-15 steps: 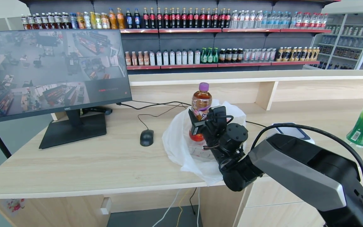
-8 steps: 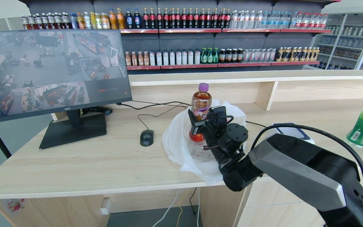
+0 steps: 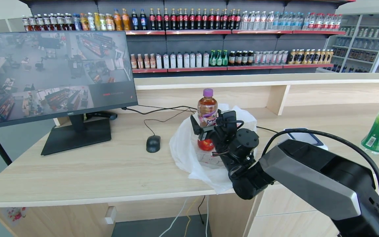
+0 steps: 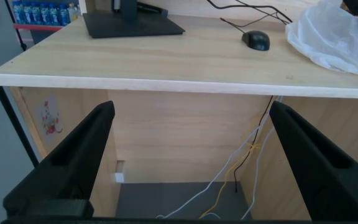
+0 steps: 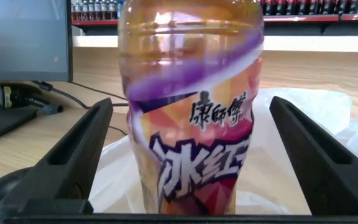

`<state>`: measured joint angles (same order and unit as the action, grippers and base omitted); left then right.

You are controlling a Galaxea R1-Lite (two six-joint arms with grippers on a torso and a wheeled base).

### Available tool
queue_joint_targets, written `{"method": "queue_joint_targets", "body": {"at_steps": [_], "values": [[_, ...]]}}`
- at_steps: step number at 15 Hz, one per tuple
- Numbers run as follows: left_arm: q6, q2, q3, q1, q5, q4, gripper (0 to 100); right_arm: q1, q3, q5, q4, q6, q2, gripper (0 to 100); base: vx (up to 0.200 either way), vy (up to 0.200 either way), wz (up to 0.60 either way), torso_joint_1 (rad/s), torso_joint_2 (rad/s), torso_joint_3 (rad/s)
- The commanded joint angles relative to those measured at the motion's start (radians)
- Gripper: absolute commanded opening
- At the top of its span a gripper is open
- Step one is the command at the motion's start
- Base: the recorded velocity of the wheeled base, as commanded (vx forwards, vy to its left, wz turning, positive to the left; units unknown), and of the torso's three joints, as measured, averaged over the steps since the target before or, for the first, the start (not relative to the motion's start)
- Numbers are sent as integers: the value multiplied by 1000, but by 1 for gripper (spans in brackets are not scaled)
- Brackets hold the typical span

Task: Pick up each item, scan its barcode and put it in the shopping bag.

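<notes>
Right end effector (image 3: 207,127) stood apart around the bottle (image 3: 207,108), in the shopping bag (image 3: 183,151); judged rigid, slick, weighty (liquid-filled); grip mid-body.

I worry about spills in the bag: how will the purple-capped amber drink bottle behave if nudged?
The purple-capped amber drink bottle is tall and narrow, so it probably tips easily. It looks mostly full, so likely heavy for its size. It stands in the crumpled white plastic bag, a soft footing that may let it lean.
</notes>
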<state>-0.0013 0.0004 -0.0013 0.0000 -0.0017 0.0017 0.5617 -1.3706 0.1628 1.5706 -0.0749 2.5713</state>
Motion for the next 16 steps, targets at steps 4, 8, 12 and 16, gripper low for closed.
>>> {"method": "queue_joint_targets", "body": {"at_steps": [4, 8, 12, 16], "values": [[0, 0, 0, 0, 0, 0, 100, 1, 4, 3, 0, -2, -28, 100, 0, 0, 0, 0, 0, 0], [0, 0, 0, 2, 0, 0, 100, 4, 119, 14, 0, 3, -143, 100, 0, 0, 0, 0, 0, 0], [0, 0, 1, 0, 0, 0, 100, 9, 229, 17, 0, -6, -283, 100, 0, 0, 0, 0, 0, 0], [0, 0, 0, 0, 0, 0, 100, 9, 400, 18, 0, -19, -421, 100, 0, 0, 0, 0, 0, 0]]}}
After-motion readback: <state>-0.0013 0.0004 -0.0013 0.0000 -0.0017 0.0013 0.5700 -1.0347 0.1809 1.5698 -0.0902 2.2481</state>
